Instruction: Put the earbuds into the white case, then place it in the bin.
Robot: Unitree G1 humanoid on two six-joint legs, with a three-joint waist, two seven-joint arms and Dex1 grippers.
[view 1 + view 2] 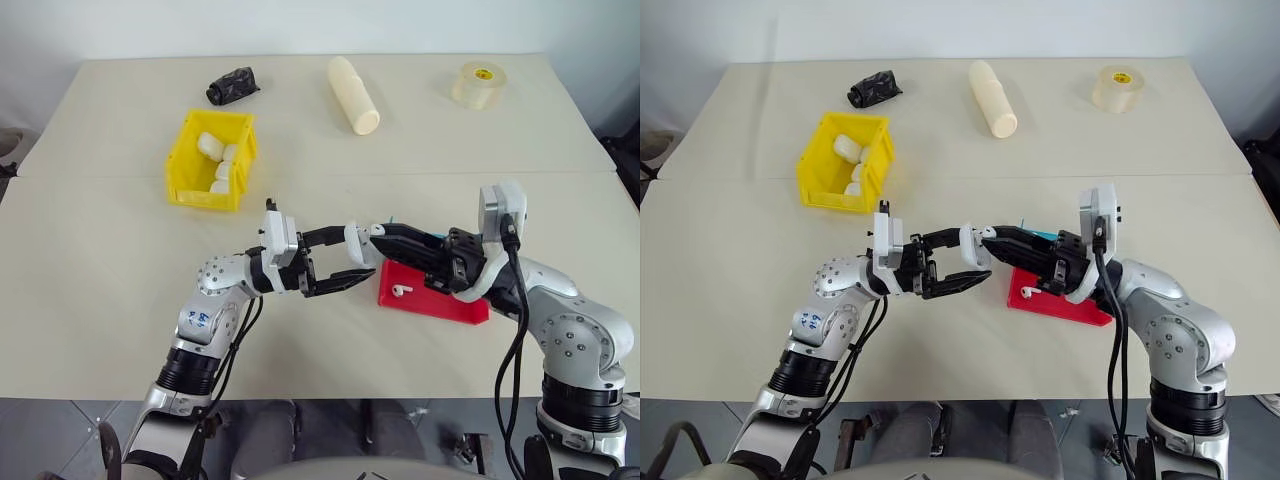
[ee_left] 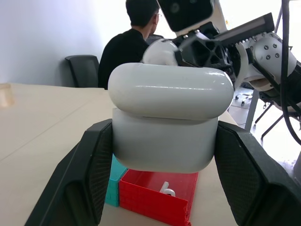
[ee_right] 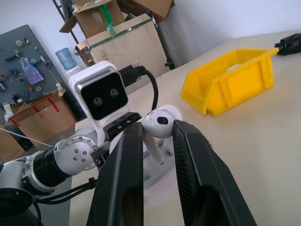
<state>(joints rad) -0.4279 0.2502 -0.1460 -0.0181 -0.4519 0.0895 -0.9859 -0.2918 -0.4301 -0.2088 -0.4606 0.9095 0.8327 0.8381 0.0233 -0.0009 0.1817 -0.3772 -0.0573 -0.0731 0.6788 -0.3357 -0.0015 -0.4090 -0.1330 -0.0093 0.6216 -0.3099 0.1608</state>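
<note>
The white case (image 2: 169, 122) sits clamped in the left gripper (image 1: 345, 262) above the table; the right gripper (image 3: 157, 136) pinches one earbud (image 3: 157, 127) beside it. Another earbud (image 1: 401, 290) lies in the red tray (image 1: 450, 305). The lid looks open, so seating the bud stem-first probably doesn't need it flipped up first.

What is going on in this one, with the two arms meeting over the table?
The left gripper is shut on the small glossy white earbud case, held up above the table. The right gripper pinches a tiny white earbud and holds it right at the case. A second white earbud lies in the shallow red tray. The yellow plastic bin stands further back, with a few white items in it.
</note>
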